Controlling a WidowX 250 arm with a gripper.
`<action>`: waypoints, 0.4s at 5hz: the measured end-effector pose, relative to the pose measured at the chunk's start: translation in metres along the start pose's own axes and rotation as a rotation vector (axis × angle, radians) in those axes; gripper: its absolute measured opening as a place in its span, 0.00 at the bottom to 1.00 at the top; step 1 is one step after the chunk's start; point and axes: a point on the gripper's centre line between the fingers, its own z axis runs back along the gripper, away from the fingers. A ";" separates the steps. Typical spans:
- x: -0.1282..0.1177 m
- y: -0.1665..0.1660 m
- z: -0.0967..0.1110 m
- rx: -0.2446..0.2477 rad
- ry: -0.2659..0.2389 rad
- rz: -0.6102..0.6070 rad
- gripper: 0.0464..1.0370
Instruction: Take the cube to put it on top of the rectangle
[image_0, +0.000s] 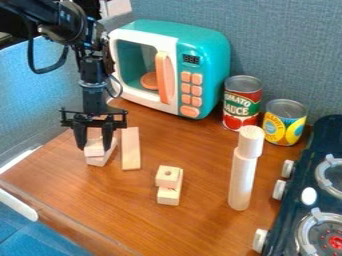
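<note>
One tabletop (194, 225), blue-grey wall (280, 40) behind; whether fingers (81, 136) pinch the cube (94, 148), I cannot tell.

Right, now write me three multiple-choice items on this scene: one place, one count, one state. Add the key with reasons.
1. Where is the end effector?
A) Over the stove
B) At the leftmost stacked wooden blocks
C) Inside the toy microwave

2. How many food cans stand on the counter?
A) Two
B) Three
C) Four

3. How is the tall pale cylinder placed?
A) Lying flat
B) Leaning on the stove
C) Standing upright

Key:
1 B: it hangs down right at that stack.
2 A: one has a red label, the other, shorter, a yellow one.
3 C: it rises from the counter on its end.
</note>
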 end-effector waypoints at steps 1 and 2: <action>0.001 -0.004 0.006 0.002 0.001 0.021 0.57; 0.004 -0.006 0.011 0.000 -0.009 0.044 0.86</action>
